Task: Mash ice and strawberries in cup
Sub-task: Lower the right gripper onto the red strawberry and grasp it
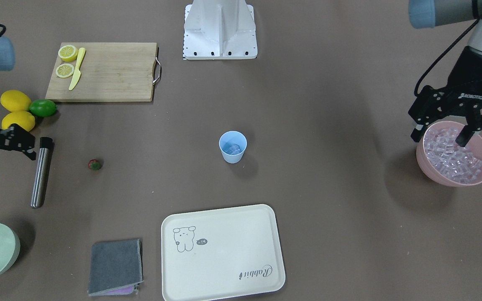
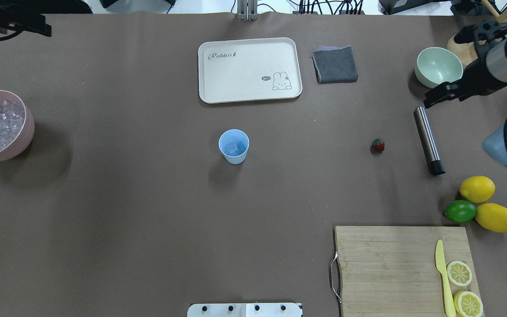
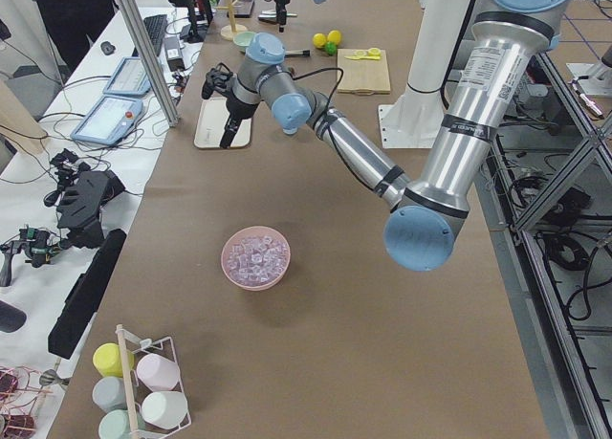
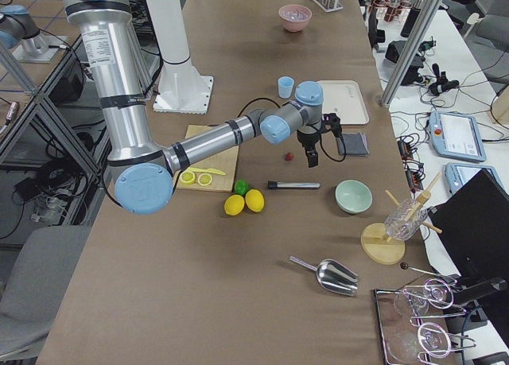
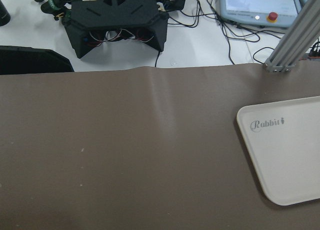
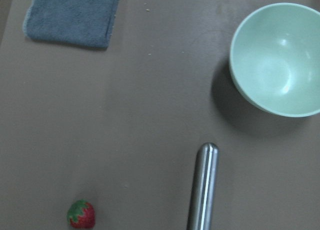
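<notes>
Facing the robot, you see the left gripper (image 1: 438, 139) spread wide with nothing between its fingers, overlapping the pink bowl (image 1: 425, 167) heaped with ice (image 1: 454, 161). The blue cup (image 1: 232, 146) stands upright in the middle of the table (image 1: 329, 125), with a little ice in its bottom. The strawberry (image 1: 95, 164) lies on the bare table, well apart from the cup and near a steel rod (image 1: 41, 173). The right gripper (image 1: 10, 161) shows at the view's left edge, fingers parted and empty.

From overhead, you find the cup between the pink bowl at the left edge and the strawberry on the right. The rod lies just past the strawberry, and the right gripper shows between the rod and a green bowl (image 2: 438, 66).

From the table's left end, the left gripper hangs high above the table, fingers apart, well clear of the pink bowl.

From the right end, the right gripper points down near the strawberry and rod, touching neither.

Your left wrist camera shows table, part of a cream tray (image 5: 285, 155) and equipment beyond the table edge.

Your right wrist camera looks down on the strawberry, the rod's plain end, the green bowl and a grey cloth (image 6: 72, 14).
</notes>
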